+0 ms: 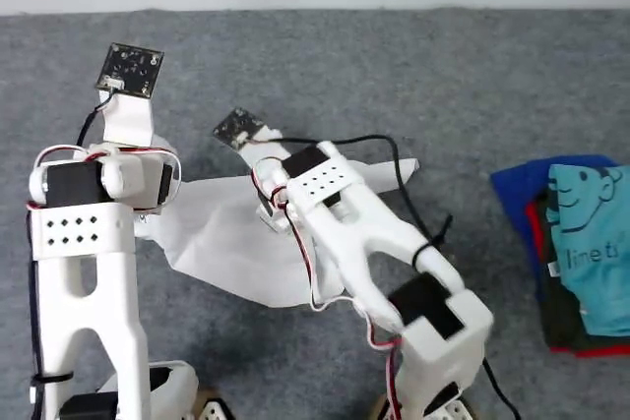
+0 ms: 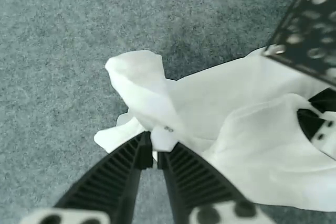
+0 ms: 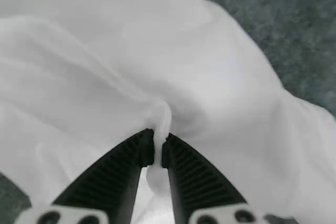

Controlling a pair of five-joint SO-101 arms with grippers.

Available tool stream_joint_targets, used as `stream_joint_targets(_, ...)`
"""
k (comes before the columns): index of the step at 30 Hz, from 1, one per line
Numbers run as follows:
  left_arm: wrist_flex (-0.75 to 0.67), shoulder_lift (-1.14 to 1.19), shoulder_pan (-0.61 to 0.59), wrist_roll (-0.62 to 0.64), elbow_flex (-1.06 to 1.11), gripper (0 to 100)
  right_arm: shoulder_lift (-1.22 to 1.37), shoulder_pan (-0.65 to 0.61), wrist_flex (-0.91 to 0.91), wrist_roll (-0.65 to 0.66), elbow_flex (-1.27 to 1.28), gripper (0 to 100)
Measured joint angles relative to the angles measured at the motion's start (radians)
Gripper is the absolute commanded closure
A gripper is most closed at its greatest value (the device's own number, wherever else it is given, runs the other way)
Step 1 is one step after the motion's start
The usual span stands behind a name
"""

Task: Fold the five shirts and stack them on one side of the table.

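High view: a white shirt [image 1: 221,243] lies crumpled on the grey table [image 1: 413,76], left of centre, between and under 2 arms. The left arm [image 1: 84,233] stands over its left edge, and the right arm [image 1: 345,213] reaches across its middle. Well apart, at the right edge, sits a stack of folded shirts [image 1: 581,253], a teal one on top over dark, red and blue layers.

Left wrist view: the left gripper [image 2: 154,150] has its fingers pressed together on a bunched edge of the white shirt, near a raised fold.

Right wrist view: the right gripper [image 3: 157,150] pinches a ridge of the white fabric, fingers closed on it.
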Motion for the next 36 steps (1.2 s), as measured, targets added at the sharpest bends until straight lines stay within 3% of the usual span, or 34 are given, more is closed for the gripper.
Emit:
stream_joint_targets(7,0.000,0.000,0.000,0.000,0.000,98,-0.262,0.038,0.115,0.000,0.000,98.8)
stream_joint_targets(16,0.069,0.002,0.000,0.000,-0.166,98,-0.709,0.334,0.135,0.023,-0.058,98.8)
stream_joint_targets(25,0.284,0.002,0.000,0.064,-0.684,98,-0.858,0.601,0.222,0.014,-0.437,98.8)
stream_joint_targets(29,0.316,-0.014,-0.006,0.069,-0.928,98,-0.870,0.692,0.279,0.000,-0.637,98.8)
stream_joint_targets(36,0.318,-0.147,-0.006,0.069,-0.996,98,-0.893,0.741,0.436,-0.002,-0.990,98.8)
